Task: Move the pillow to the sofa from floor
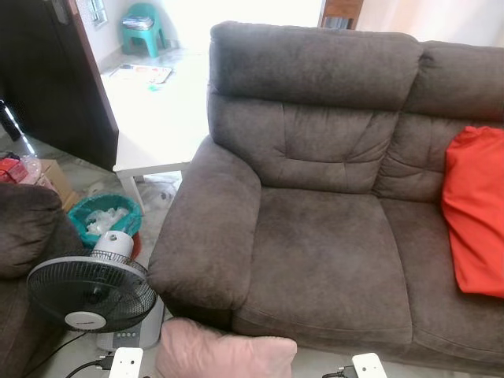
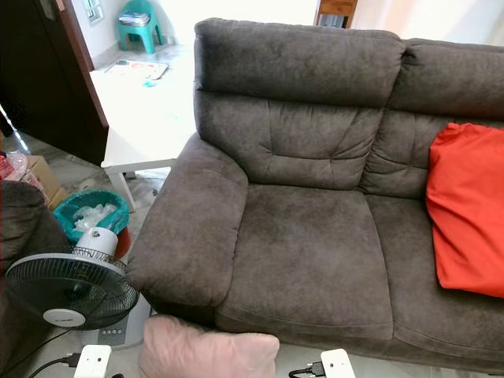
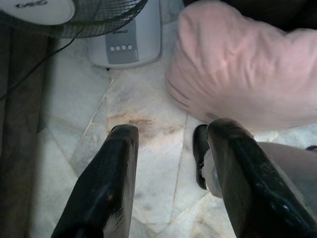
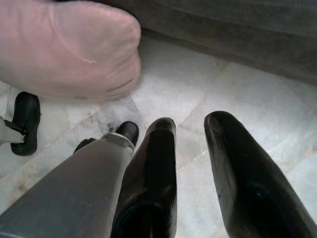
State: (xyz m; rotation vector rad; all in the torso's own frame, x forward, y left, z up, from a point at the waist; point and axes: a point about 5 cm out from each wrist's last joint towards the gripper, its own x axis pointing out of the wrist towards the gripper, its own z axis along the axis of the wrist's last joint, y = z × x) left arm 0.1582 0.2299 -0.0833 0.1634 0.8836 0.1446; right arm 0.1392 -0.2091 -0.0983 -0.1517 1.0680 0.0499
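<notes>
A pale pink pillow [image 1: 224,354] lies on the marble floor against the front of the dark brown sofa [image 1: 323,252], below its left armrest. In the left wrist view my left gripper [image 3: 171,134] is open above the floor tiles, with the pillow [image 3: 242,64] just beyond its fingertips and not touched. In the right wrist view my right gripper [image 4: 190,126] is open too, low over the floor, and the pillow [image 4: 69,47] sits a little ahead and to one side. Nothing is held by either gripper.
A black table fan [image 1: 94,295] on a white base stands left of the pillow, its cable on the floor. A red cushion [image 1: 476,209] rests on the sofa's right seat. A teal bin [image 1: 104,216] and a white low table [image 1: 153,126] lie behind the armrest.
</notes>
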